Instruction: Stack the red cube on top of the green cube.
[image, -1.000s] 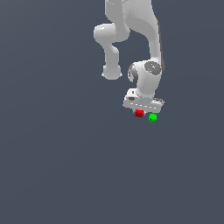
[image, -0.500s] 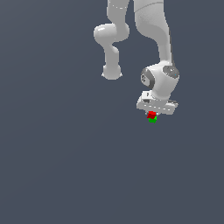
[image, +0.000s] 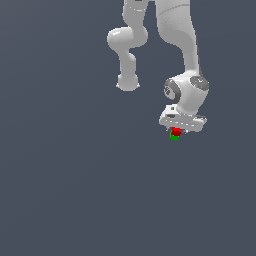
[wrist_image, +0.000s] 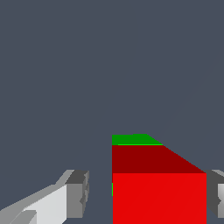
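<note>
Between the pincer's (wrist_image: 144, 197) fingers, the red cube (wrist_image: 158, 197) sits squarely above the green cube (wrist_image: 131, 139).

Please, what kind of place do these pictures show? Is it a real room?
Most likely not a real room but a simulated test scene: a flat, featureless grey ground, a smooth white robot arm, and two plain cubes, the red cube over the green cube, without texture.

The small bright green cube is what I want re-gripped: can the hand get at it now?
Probably not: the small bright red cube sits between the hand's fingers, covering the green cube underneath, which only peeks out.
</note>
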